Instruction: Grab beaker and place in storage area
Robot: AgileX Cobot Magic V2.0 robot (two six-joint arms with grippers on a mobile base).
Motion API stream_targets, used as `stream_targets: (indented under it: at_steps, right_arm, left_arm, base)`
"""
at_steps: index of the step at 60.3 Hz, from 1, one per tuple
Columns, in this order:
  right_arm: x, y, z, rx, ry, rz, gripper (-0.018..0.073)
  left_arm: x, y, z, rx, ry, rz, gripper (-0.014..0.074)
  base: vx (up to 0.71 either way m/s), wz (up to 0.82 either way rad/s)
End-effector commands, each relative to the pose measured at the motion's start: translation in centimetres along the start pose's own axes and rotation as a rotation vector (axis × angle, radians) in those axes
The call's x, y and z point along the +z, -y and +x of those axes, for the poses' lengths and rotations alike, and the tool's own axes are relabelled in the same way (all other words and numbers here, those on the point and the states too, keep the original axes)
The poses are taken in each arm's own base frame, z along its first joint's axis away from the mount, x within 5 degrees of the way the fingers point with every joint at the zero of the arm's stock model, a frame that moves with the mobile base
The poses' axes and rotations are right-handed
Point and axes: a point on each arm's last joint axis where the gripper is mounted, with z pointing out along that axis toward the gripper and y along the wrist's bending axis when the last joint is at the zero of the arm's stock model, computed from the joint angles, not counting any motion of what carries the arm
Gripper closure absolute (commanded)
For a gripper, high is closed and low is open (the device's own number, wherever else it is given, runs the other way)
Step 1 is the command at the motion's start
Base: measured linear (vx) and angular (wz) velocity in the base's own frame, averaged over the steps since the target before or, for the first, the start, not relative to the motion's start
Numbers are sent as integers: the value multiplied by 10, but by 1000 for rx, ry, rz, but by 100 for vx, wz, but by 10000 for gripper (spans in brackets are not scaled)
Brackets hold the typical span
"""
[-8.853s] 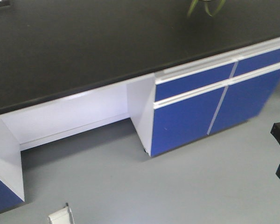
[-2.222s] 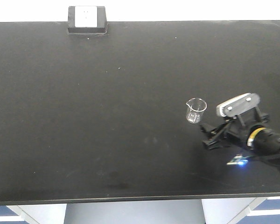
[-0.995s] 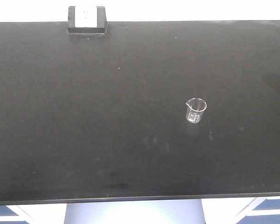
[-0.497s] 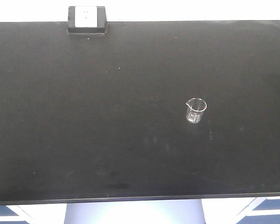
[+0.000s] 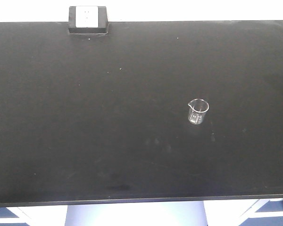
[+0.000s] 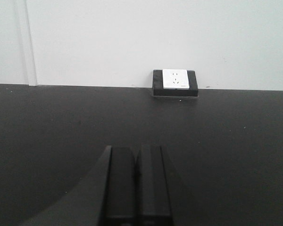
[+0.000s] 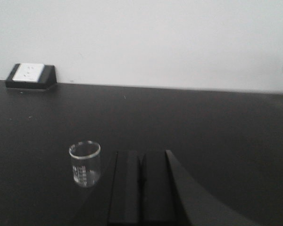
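beaker (image 5: 198,111) stands upright on the black surface (image 5: 85,141), well apart from the socket box (image 5: 87,19), w/ nothing touching it. right tool (image 7: 141,186) & left tool (image 6: 136,183) both sit clenched & empty. placement looks done imo, so keep both clear of the glass.

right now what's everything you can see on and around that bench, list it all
beaker: 1, clear glass, upright on the benchtop, right of centre, nothing touching it
benchtop: 1, matte black, fills the front view
socket box: 1, black with white face, back edge against the wall, far left of the beaker
wall: 1, white, behind the bench
cabinet fronts: blue, below the front edge
left gripper: 1, black, jaws shut, empty
right gripper: 1, black, jaws shut, empty, well back from the beaker
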Motion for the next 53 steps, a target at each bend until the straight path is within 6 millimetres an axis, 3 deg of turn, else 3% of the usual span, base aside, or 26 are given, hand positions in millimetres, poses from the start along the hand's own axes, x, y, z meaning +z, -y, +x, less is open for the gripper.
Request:
stream_targets:
  at_steps: [1,53]
  right_arm:
    - [1,2,-1,88,142,22,564]
    - [1,2,1,94,119,28,564]
  left_arm:
    - [0,2,-1,-11,77,28,605]
    - [0,2,-1,-11,77,28,605]
  base:
    - [0,0]
    - [0,0]
